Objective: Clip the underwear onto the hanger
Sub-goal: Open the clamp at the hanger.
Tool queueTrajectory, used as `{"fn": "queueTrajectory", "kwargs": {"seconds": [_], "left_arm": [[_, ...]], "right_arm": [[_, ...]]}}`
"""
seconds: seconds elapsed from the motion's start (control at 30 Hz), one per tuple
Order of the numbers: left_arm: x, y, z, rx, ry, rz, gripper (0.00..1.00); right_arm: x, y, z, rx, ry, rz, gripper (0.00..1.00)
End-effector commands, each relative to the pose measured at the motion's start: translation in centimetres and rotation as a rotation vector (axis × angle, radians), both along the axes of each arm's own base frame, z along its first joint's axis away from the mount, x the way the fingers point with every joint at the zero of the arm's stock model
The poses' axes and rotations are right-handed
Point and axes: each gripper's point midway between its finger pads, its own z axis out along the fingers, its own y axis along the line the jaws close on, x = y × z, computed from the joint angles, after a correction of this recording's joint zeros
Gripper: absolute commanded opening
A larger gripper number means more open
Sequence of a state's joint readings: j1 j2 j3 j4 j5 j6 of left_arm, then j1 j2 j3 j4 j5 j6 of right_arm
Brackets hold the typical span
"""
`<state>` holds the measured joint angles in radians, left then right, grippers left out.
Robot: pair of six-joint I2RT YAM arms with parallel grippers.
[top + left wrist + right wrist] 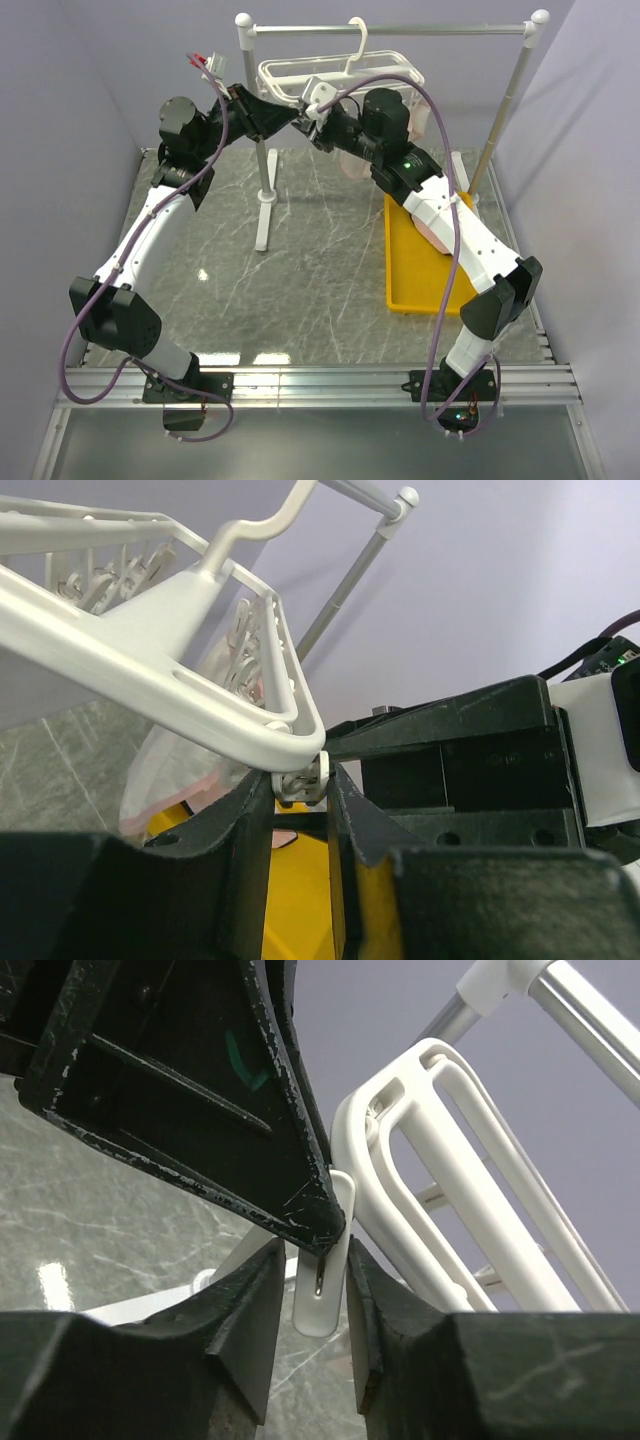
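The white hanger (385, 68) hangs by its hook from the grey rail. My left gripper (293, 118) is shut on a small white clip (302, 780) at the hanger's near corner (150, 670). My right gripper (312, 125) meets it from the other side; in the right wrist view its fingers close round the same clip's lower end (322, 1305), under the left fingertip (300, 1210). Pale pink underwear (437, 232) lies in the yellow tray. Another pale piece (165, 770) hangs below the hanger (440, 1180).
The grey rail stand (390, 30) with white ball ends spans the back; its left post and foot (265, 190) stand just below my grippers. The yellow tray (410, 290) lies on the marble table under my right arm. Purple walls close in both sides.
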<state>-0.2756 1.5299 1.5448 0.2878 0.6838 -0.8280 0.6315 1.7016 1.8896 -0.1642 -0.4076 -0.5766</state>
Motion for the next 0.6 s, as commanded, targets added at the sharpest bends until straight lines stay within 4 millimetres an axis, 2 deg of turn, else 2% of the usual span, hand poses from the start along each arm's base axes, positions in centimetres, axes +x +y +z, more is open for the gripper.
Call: {"fn": "queueTrajectory", "kwargs": {"seconds": [0.0, 0.03, 0.07, 0.1, 0.13, 0.17, 0.2, 0.27, 0.3, 0.37, 0.4, 0.43, 0.57], "left_arm": [[-1.3, 0.0, 3.0, -0.023, -0.110, -0.027, 0.00], [-1.2, -0.1, 2.8, -0.017, -0.108, -0.029, 0.00], [-1.1, -0.1, 2.6, -0.014, -0.108, -0.031, 0.00], [-1.1, -0.1, 2.4, -0.011, -0.106, -0.030, 0.07], [-1.3, 0.1, 2.5, -0.016, -0.109, -0.025, 0.13], [-1.2, 0.3, 2.4, -0.028, -0.124, -0.017, 0.20], [-1.2, 0.4, 2.5, -0.035, -0.125, -0.008, 0.32], [-0.6, 0.6, 2.4, -0.024, -0.122, 0.023, 0.42], [-0.4, 0.8, 2.5, -0.025, -0.124, 0.035, 0.51], [0.3, 1.1, 2.4, -0.031, -0.119, 0.058, 0.56], [0.3, 1.2, 2.7, -0.046, -0.133, 0.055, 0.62], [0.6, 1.3, 2.4, -0.046, -0.129, 0.056, 0.65], [1.2, 1.1, 2.0, -0.042, -0.118, 0.049, 0.66]], "right_arm": [[-0.2, 0.3, 1.2, 0.014, -0.055, 0.007, 0.34], [0.0, 0.3, 1.3, 0.021, -0.062, 0.002, 0.21], [0.1, 0.2, 1.5, 0.026, -0.069, -0.003, 0.15], [0.1, 0.3, 1.0, 0.021, -0.068, -0.003, 0.10], [0.0, 0.2, 1.2, 0.024, -0.079, -0.003, 0.00], [0.2, 0.1, 1.4, 0.030, -0.102, -0.010, 0.00], [0.3, 0.2, 0.3, 0.016, -0.095, -0.014, 0.00], [0.3, -0.1, 0.5, 0.022, -0.140, -0.029, 0.00], [0.5, -0.1, -0.9, 0.007, -0.134, -0.033, 0.00], [0.6, -0.4, -0.5, 0.013, -0.199, -0.051, 0.00], [0.8, -0.4, -1.6, -0.002, -0.201, -0.055, 0.00], [0.9, -0.5, -1.7, -0.005, -0.218, -0.060, 0.00], [1.3, -0.5, -1.2, 0.006, -0.260, -0.079, 0.00]]}}
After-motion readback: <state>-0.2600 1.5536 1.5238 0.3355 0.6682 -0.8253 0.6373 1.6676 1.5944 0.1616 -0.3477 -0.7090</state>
